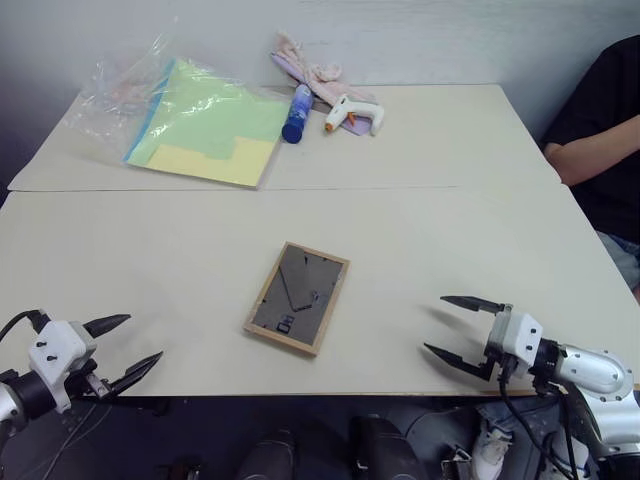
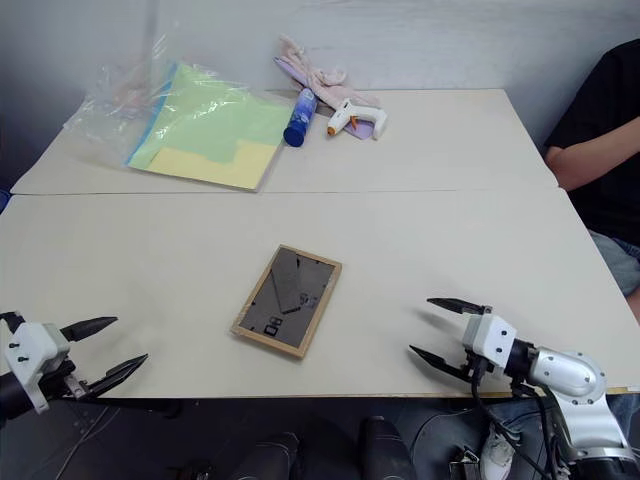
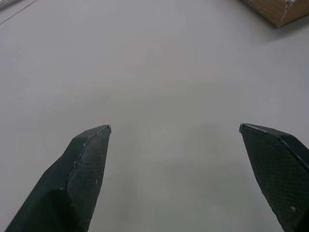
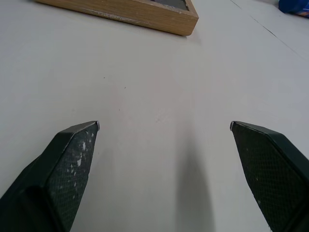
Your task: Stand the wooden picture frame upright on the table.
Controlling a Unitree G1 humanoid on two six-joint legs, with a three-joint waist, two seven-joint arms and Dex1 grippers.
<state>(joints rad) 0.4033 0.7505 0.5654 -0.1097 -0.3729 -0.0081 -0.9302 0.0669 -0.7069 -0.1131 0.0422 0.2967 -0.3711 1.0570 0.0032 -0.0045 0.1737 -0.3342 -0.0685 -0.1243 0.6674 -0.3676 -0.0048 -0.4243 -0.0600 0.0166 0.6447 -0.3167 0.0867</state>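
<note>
The worktop (image 1: 420, 230) fills most of the head view, a cream surface with a seam running across its middle. At the right edge of the picture a person's arm (image 1: 590, 155) in a dark sleeve rests by the far corner. In the upper left lies a clear plastic bag (image 1: 130, 90) holding yellow-green paper sheets (image 1: 210, 125), pushed well back, probably to keep the near half free for work. Beside them, upper centre, sit a pink cloth (image 1: 305, 65), a blue glue stick (image 1: 297, 113) and a white glue gun (image 1: 350, 113).

The wooden picture frame (image 1: 298, 297) lies flat in the lower centre, dark backing up, its easel stand folded against the back, so it cannot yet stand. It rests slightly askew, roughly midway between the two arms.

The left hand (image 1: 128, 347) hovers at the lower left and the right hand (image 1: 462, 332) at the lower right, each with fingers spread wide and empty, both angled inward toward the frame and well apart from it, seemingly ready to approach from either side.
</note>
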